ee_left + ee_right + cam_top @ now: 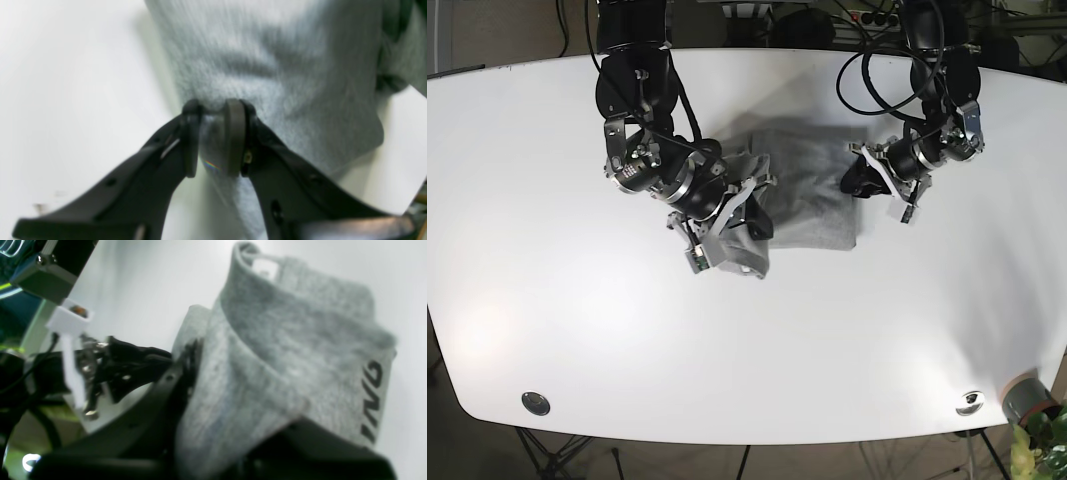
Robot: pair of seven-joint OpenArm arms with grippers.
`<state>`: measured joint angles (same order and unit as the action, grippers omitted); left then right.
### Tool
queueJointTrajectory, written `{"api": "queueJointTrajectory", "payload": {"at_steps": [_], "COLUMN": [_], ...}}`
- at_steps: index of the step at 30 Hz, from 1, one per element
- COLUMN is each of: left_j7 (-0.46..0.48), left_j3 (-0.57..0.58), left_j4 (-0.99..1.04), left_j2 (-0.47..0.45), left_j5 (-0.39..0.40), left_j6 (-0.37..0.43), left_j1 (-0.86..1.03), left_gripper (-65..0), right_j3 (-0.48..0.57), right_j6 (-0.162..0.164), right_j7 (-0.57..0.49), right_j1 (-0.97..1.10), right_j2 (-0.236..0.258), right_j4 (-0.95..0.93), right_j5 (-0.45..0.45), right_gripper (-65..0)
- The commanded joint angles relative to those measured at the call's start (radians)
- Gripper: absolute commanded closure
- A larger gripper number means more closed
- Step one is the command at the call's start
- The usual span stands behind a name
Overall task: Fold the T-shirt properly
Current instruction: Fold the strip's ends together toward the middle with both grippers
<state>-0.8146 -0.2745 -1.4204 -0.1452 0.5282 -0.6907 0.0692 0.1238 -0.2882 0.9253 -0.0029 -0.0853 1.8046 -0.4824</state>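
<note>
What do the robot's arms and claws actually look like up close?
Both arms are black, bulky and jointed, with silver metal rings and loose black cables. The left gripper has two slim black fingers ending in rounded dark pads. The right gripper looks similar, with white plastic brackets.

Both arms are built of glossy black housings with rounded, drum-like joints, and black cables loop loosely around the upper segments in the base view. The left pincer (pixel 213 140) has two matte black, tapering fingers, each pierced by small holes and ending in a thick, rounded dark pad (pixel 234 136); a small brass-coloured screw sits beside one pad. The right pincer (pixel 739 215) carries the same black fingers, with a white plastic bracket near its wrist. From the right wrist view, the other arm shows a white bracket, silvery screws and black wiring bunched together.
</note>
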Motion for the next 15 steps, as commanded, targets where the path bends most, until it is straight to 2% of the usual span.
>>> {"api": "queueJointTrajectory", "payload": {"at_steps": [1, 8, 15], "left_j7": [0.008, 0.005, 0.005], "left_j3": [-0.002, -0.002, 0.033], "left_j4": [0.025, 0.039, 0.039], "left_j2": [-0.015, -0.012, -0.015], "left_j5": [0.011, 0.011, 0.011], "left_j6": [-0.007, -0.007, -0.007], "left_j1": [-0.022, -0.047, -0.044], "left_gripper": [-11.0, -11.0, -11.0], "right_j3": [0.029, 0.142, 0.162], "right_j6": [-0.01, -0.004, -0.003], "right_j7": [-0.019, -0.05, -0.101], "right_j1": [-0.018, -0.021, -0.058], "right_j2": [-0.026, -0.043, -0.044], "right_j4": [0.014, -0.022, -0.125], "right_j5": [-0.016, 0.09, 0.107], "right_gripper": [-2.7, -3.0, -3.3]}}
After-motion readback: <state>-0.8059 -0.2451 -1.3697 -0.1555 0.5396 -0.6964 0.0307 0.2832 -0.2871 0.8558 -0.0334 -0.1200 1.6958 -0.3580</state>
